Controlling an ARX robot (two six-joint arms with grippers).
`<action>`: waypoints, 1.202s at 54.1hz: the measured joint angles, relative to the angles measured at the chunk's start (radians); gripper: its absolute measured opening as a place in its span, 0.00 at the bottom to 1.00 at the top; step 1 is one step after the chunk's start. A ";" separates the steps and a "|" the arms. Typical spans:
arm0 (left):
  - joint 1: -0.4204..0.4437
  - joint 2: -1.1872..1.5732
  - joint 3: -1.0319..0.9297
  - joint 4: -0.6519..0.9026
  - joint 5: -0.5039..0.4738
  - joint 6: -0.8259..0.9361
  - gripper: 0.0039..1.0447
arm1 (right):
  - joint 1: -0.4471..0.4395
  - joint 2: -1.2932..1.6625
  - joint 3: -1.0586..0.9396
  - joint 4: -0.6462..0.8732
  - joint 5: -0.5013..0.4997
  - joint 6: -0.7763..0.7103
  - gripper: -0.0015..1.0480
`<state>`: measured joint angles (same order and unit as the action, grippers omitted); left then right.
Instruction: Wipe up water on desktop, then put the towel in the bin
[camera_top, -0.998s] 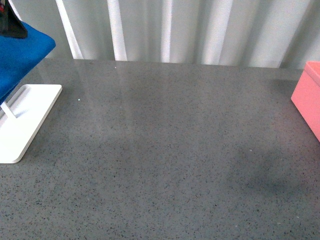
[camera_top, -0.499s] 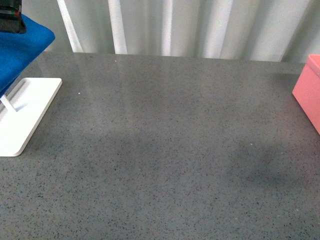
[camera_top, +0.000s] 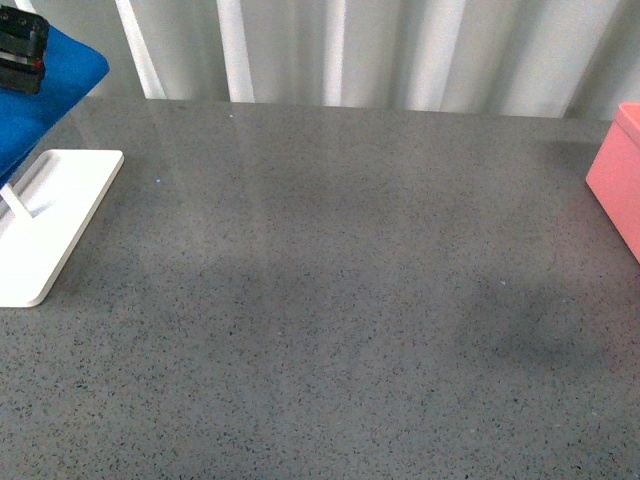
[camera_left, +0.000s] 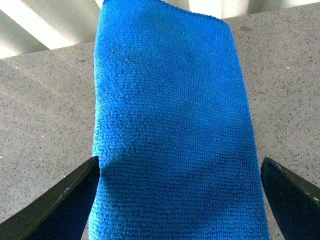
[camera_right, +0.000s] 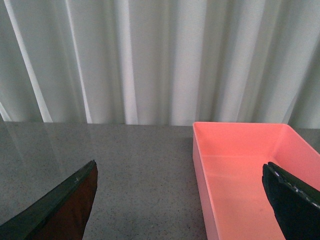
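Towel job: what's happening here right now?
The left hand hovers open, straddling the blue towel without gripping it. The towel hangs above the white stand at the left side of the desktop. The right hand is open and empty, facing the pink bin, which has nothing in it. Wiping hasn't begun.

I see the speckled dark grey desktop (camera_top: 340, 300) from above in the front view. The left wrist camera sits close over the blue microfibre towel (camera_left: 170, 125); the right one faces the salmon-pink box bin (camera_right: 240, 175). Both show at the front view's edges.
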<state>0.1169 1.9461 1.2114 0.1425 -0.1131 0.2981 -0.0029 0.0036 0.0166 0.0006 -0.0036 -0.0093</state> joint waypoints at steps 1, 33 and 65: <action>-0.001 0.003 -0.003 0.006 0.000 0.002 0.94 | 0.000 0.000 0.000 0.000 0.000 0.000 0.93; 0.020 0.039 -0.046 0.106 0.018 0.035 0.13 | 0.000 0.000 0.000 0.000 0.000 0.000 0.93; 0.025 -0.126 -0.010 -0.001 0.103 0.023 0.03 | 0.000 0.000 0.000 0.000 0.000 0.000 0.93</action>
<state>0.1421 1.8202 1.2018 0.1417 -0.0105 0.3206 -0.0029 0.0036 0.0166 0.0006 -0.0036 -0.0093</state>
